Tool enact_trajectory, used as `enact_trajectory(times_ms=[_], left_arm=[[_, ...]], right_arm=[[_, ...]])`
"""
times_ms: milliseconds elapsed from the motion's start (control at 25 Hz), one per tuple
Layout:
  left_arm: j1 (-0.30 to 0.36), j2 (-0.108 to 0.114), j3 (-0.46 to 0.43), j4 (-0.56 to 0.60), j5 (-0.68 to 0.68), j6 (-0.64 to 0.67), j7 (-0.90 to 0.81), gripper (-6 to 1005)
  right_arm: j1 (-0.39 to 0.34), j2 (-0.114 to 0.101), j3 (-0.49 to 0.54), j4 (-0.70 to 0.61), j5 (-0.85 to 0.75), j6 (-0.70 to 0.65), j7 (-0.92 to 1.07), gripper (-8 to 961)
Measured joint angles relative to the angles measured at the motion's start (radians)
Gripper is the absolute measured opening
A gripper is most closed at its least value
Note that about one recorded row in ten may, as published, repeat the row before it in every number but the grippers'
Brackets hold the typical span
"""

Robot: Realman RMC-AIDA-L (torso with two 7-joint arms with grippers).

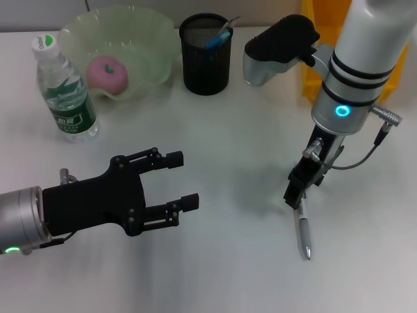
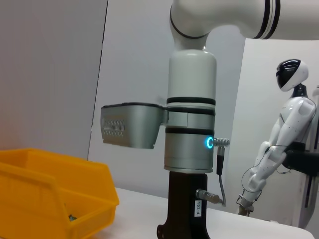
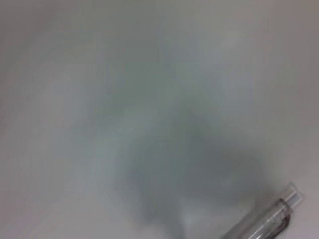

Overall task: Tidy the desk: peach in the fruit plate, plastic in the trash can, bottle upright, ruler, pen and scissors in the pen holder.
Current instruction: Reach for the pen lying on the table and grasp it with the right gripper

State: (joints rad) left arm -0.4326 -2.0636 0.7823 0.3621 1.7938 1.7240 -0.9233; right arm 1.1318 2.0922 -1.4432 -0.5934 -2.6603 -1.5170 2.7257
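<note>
In the head view, the left hand (image 1: 174,189) hovers over the white counter (image 1: 228,261) with its fingers spread apart and nothing between them. The right hand (image 1: 296,190) points down at the right side, and its open fingers are just above the end of the pen (image 1: 303,235), which lies on the counter. At the back, the peach (image 1: 107,73) lies in the fruit plate (image 1: 153,39), the bottle (image 1: 64,91) stands upright beside the plate, and the black pen holder (image 1: 206,59) carries a blue-handled thing.

In the left wrist view, the right arm (image 2: 191,144) stands upright, with a yellow bin (image 2: 55,199) on the counter near it.

In the right wrist view, only the clear pen (image 3: 264,221) shows over the blurred counter.
</note>
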Motion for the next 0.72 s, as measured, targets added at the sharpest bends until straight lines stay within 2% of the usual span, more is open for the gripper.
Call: enact_trajectory(times_ms=[440,720], left_arm=[[0.000,0.000,-0.001,0.001,-0.001,0.015,0.000,756],[0.000,0.000,0.000,0.002,-0.001,0.015,0.000,756]], right_arm=[[-0.010,0.000,-0.031,0.002,0.020,0.025,0.017,679],[-0.009,0.000,-0.088,0.018,0.058,0.051,0.018,679]])
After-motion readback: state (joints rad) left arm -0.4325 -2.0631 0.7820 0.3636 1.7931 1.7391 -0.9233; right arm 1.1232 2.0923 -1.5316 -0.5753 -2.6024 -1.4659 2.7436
